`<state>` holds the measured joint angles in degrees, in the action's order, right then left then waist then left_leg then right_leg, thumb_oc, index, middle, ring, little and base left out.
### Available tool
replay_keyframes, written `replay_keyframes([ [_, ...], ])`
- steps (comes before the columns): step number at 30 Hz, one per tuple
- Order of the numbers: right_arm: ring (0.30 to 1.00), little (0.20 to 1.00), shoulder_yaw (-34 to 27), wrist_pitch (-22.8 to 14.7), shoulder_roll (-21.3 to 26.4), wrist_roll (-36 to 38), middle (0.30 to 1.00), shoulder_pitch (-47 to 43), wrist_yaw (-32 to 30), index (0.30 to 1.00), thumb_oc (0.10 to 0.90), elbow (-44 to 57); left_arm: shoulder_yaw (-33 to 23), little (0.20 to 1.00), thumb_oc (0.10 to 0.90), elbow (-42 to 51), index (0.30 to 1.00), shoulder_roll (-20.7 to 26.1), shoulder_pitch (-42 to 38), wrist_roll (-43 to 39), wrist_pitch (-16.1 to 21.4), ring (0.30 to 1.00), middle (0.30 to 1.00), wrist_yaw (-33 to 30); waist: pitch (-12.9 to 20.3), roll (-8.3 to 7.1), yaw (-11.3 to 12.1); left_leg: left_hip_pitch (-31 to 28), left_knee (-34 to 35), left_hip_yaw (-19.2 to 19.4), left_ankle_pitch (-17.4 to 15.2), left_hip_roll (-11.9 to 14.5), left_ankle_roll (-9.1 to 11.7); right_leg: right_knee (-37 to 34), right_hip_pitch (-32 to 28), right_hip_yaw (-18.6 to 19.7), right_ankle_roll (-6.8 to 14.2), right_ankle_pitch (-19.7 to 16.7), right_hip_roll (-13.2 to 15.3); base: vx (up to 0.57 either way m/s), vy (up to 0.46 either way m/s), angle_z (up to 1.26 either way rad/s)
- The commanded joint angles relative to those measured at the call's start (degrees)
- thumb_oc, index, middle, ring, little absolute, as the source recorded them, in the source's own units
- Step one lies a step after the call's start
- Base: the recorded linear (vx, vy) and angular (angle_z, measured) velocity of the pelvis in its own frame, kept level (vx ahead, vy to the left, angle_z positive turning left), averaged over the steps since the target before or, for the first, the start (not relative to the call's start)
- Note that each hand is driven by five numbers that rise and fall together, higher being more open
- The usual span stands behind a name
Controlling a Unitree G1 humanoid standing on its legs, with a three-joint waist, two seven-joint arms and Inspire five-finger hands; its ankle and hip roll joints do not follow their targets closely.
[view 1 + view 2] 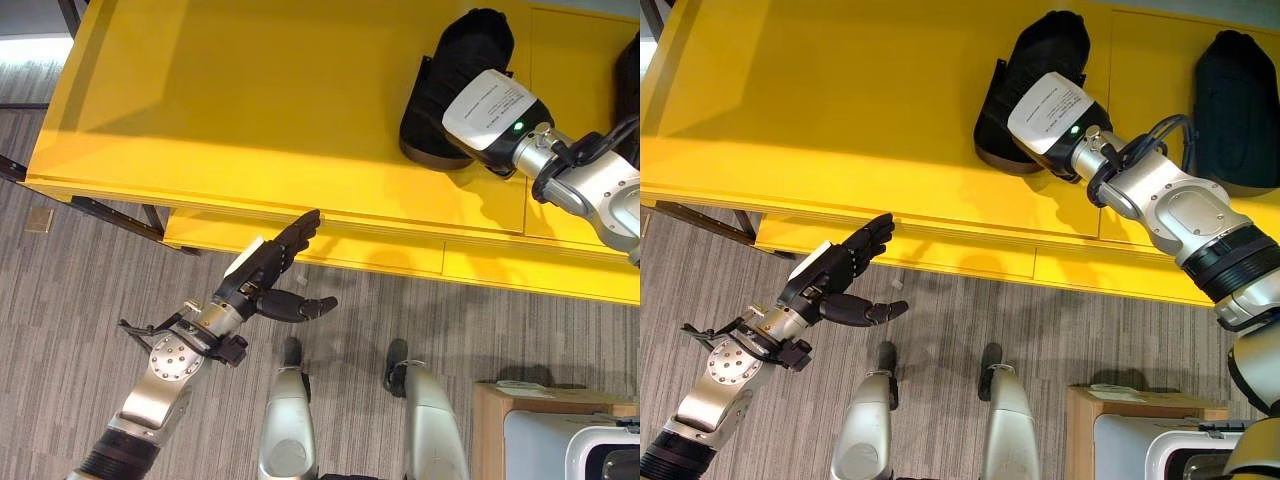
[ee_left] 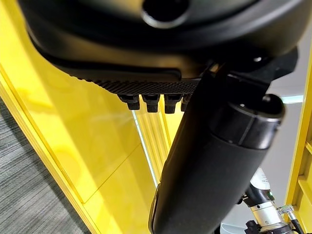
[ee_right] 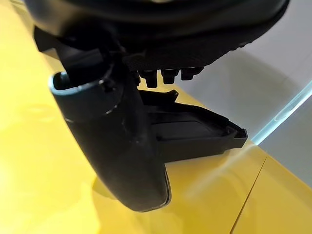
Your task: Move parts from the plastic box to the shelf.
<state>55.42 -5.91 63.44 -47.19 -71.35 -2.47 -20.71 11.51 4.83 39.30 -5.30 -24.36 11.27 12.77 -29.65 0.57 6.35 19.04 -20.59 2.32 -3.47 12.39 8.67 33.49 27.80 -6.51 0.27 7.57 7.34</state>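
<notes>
This looks like an industrial test room or a workshop set up inside an office building. A bright yellow metal shelf (image 1: pixel 250 110) with folded edges and panel seams fills the upper half of the frame, resting on a dark steel frame (image 1: pixel 110 212) at the left. Black moulded plastic parts (image 1: pixel 1035 85) lie on it, upper right. The floor is grey striped office carpet (image 1: pixel 70 290). A cardboard box (image 1: pixel 1110 425) sits at the lower right.
</notes>
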Motion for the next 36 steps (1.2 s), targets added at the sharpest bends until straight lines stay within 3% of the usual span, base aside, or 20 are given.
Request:
replay_keyframes([
  [1, 1.000, 1.000, -3.44, 2.84, 1.37, -0.44, 1.000, -4.14, -2.06, 1.000, 0.900, -0.44, -1.04, 1.000, 0.900, 6.90, 1.000, -0.84, 1.04, -1.10, 6.47, 1.000, 1.000, -0.91, 3.91, 0.34, -0.05, 1.57, 1.63, -2.45, 4.55, -1.92, -4.81, 1.80, -2.72, 0.07, -0.21, 3.56, -4.05, 0.00, 0.000, 0.00],
  [6, 1.000, 1.000, -3.16, 2.92, 1.57, -0.46, 1.000, -4.11, -1.90, 1.000, 0.900, -0.61, -0.90, 1.000, 0.900, 6.78, 1.000, -0.90, 1.08, -1.14, 6.42, 1.000, 1.000, -0.41, 3.89, 0.24, -0.10, 1.46, 1.71, -2.34, 4.52, -1.88, -4.85, 1.79, -2.80, 0.07, -0.30, 3.55, -4.14, 0.00, 0.000, 0.00],
  [9, 1.000, 1.000, -3.57, 4.91, 1.70, 0.37, 1.000, -3.46, -4.51, 1.000, 0.900, -1.10, -0.51, 1.000, 0.900, 6.87, 1.000, -0.91, 1.04, -0.96, 6.67, 1.000, 1.000, -0.60, 3.85, 0.30, -0.18, 1.39, 1.92, -2.32, 4.61, -1.85, -4.88, 1.63, -2.85, 0.13, -0.29, 3.49, -4.18, 0.00, 0.000, 0.00],
  [11, 1.000, 1.000, -4.97, 10.17, 1.73, 1.16, 1.000, -2.61, -9.44, 1.000, 0.900, -0.73, -0.33, 1.000, 0.900, 7.08, 1.000, -0.95, 1.11, -1.25, 6.76, 1.000, 1.000, -0.71, 3.84, 0.46, -0.39, 1.29, 2.22, -2.25, 4.78, -1.81, -4.85, 1.31, -2.94, 0.23, -0.26, 3.32, -4.25, 0.00, 0.000, 0.00],
  [12, 1.000, 1.000, -6.35, 14.16, 1.32, 1.95, 1.000, -2.54, -9.98, 1.000, 0.900, -0.22, -0.18, 1.000, 0.900, 7.44, 1.000, -0.99, 1.09, -1.16, 6.49, 1.000, 1.000, -1.15, 3.84, 0.54, -0.56, 1.21, 2.31, -2.17, 4.76, -1.84, -4.81, 1.23, -2.90, 0.31, -0.17, 3.25, -4.22, 0.00, 0.000, 0.00],
  [14, 1.000, 1.000, -10.34, 18.34, 0.68, 1.42, 1.000, -0.84, -9.35, 1.000, 0.900, 0.74, -0.20, 1.000, 0.900, 7.79, 1.000, -1.34, 1.02, -0.98, 6.24, 1.000, 1.000, -1.61, 3.82, 0.66, -0.99, 0.86, 2.60, -2.10, 4.68, -1.89, -4.70, 0.82, -3.11, 0.55, -0.05, 3.19, -4.31, -0.01, 0.040, -0.01],
  [17, 1.000, 1.000, -16.86, 20.84, -0.74, 0.23, 1.000, 2.90, -9.17, 1.000, 0.900, 5.20, -0.35, 1.000, 0.900, 8.71, 1.000, -2.26, 0.62, -0.91, 5.33, 1.000, 1.000, -2.82, 3.60, 1.01, -1.92, 0.59, 2.71, -1.88, 4.88, -1.95, -4.63, 0.58, -3.15, 0.84, -0.03, 3.26, -4.42, -0.01, 0.058, -0.01],
  [23, 1.000, 1.000, -23.61, 26.81, -3.36, 0.44, 1.000, 8.72, -6.11, 1.000, 0.900, 10.59, -0.94, 1.000, 0.900, 9.51, 1.000, -3.30, 0.92, -0.79, 4.67, 1.000, 1.000, -3.23, 3.81, 1.45, -2.90, 0.12, 3.23, -1.62, 5.18, -1.93, -4.61, -0.13, -3.20, 1.50, -0.16, 2.92, -4.61, 0.00, 0.049, -0.04],
  [30, 1.000, 1.000, -24.72, 27.45, -4.54, -3.38, 1.000, 10.04, -4.56, 1.000, 0.900, 10.40, -0.83, 1.000, 0.900, 9.10, 1.000, -3.99, 0.56, -0.61, 4.55, 1.000, 1.000, -3.29, 3.96, 1.65, -3.07, -0.19, 3.21, -1.44, 5.11, -2.01, -4.64, 0.10, -3.16, 1.74, -0.26, 3.20, -4.47, 0.00, 0.019, -0.03],
  [36, 1.000, 1.000, -25.68, 24.97, -4.76, 1.04, 1.000, 10.75, -8.49, 1.000, 0.900, 10.78, -0.75, 1.000, 0.900, 9.34, 1.000, -4.20, 0.71, -0.64, 4.51, 1.000, 1.000, -3.24, 4.19, 1.72, -3.27, -0.70, 3.93, -1.31, 5.29, -2.04, -4.60, -0.13, -3.17, 1.89, -0.22, 3.17, -4.42, 0.00, 0.000, 0.00],
])
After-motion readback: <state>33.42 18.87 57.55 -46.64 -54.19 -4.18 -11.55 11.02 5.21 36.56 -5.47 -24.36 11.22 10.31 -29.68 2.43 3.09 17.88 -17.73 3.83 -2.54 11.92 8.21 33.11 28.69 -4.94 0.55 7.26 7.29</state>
